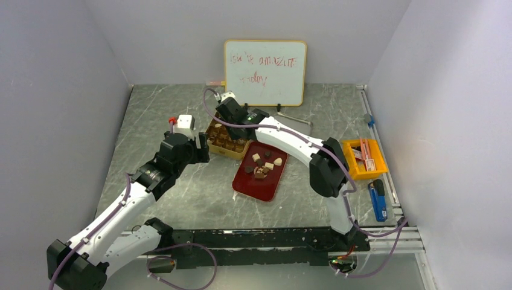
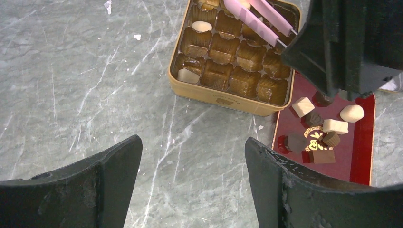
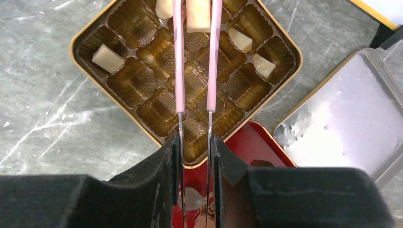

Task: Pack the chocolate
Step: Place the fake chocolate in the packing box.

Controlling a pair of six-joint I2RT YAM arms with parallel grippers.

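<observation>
A gold tin (image 1: pixel 212 145) with brown cups stands mid-table. Its rim also shows in the left wrist view (image 2: pixel 223 99) and the right wrist view (image 3: pixel 90 71). Several chocolate pieces (image 1: pixel 261 166) lie on a red lid (image 1: pixel 261 188), also in the left wrist view (image 2: pixel 328 130). A few cream pieces (image 3: pixel 108 58) sit in the tin's cups. My right gripper (image 3: pixel 195 140) is shut on pink tweezers (image 3: pixel 178 71) over the tin. A cream piece (image 3: pixel 198 14) lies between the tweezer arms at the frame's top edge. My left gripper (image 2: pixel 192 145) is open and empty, just left of the tin.
A whiteboard (image 1: pixel 265 72) stands at the back. A silver lid (image 3: pixel 342 123) lies right of the tin. An orange bin (image 1: pixel 364 158) and a blue tool (image 1: pixel 377 199) sit at the right.
</observation>
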